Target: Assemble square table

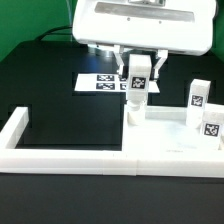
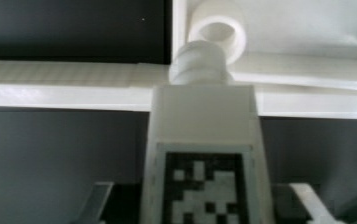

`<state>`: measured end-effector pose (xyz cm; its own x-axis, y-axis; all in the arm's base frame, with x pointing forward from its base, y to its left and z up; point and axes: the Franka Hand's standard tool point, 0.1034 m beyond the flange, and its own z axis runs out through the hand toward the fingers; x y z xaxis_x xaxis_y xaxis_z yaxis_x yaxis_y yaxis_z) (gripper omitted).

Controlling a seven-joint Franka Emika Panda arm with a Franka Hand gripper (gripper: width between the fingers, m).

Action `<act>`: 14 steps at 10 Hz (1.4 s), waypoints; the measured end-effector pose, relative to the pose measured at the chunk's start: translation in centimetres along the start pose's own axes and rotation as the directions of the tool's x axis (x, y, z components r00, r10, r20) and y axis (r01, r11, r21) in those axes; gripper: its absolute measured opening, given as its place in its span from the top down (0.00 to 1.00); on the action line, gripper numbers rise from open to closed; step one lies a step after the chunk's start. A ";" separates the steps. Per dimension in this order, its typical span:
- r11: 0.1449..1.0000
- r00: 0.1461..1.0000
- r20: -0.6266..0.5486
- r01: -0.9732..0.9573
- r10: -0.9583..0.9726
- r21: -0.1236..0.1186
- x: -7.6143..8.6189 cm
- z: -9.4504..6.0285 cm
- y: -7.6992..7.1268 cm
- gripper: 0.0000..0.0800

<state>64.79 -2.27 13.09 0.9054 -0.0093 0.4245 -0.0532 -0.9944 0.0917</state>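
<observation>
A white table leg [image 1: 136, 95] with a black-and-white tag hangs upright in my gripper [image 1: 137, 72], which is shut on its upper part. Its lower end is at the near left corner of the white square tabletop [image 1: 170, 135]; whether it touches, I cannot tell. In the wrist view the leg [image 2: 201, 130] runs away from the gripper [image 2: 201, 205], a finger [image 2: 107, 200] on each side. Its rounded screw tip [image 2: 201, 60] lies next to a round socket in the tabletop [image 2: 299, 40]. Two more legs [image 1: 197, 94] [image 1: 210, 126] stand on the slab at the exterior view's right.
A long low white border wall [image 1: 60, 152] runs along the front and up the exterior view's left side; the tabletop rests against it. The marker board [image 1: 100, 82] lies flat behind the gripper. The black table surface [image 1: 60, 100] spreads to the left.
</observation>
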 end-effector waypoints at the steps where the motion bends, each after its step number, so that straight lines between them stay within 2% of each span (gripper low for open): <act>1: 1.000 1.000 -0.013 0.017 -0.017 0.002 -0.5 0.2 1.2 0.64; 2: 1.000 1.000 -0.014 0.016 -0.016 0.016 -0.3 0.4 2.1 0.64; 3: 0.999 0.999 -0.029 0.023 -0.022 0.029 0.3 0.6 2.3 0.64; 5: 0.999 0.999 -0.043 0.016 -0.014 0.044 0.8 1.4 1.0 0.64; 7: 0.999 0.999 -0.045 -0.012 0.014 0.046 0.9 2.9 -0.3 0.64; 9: 0.999 0.999 -0.043 -0.015 0.017 0.045 0.6 4.0 -0.8 0.64; 14: 0.999 1.000 -0.019 -0.003 0.003 0.046 -0.8 4.8 -1.4 0.64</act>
<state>66.13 -1.39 8.27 0.8970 -0.0106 0.4420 -0.0359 -0.9982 0.0488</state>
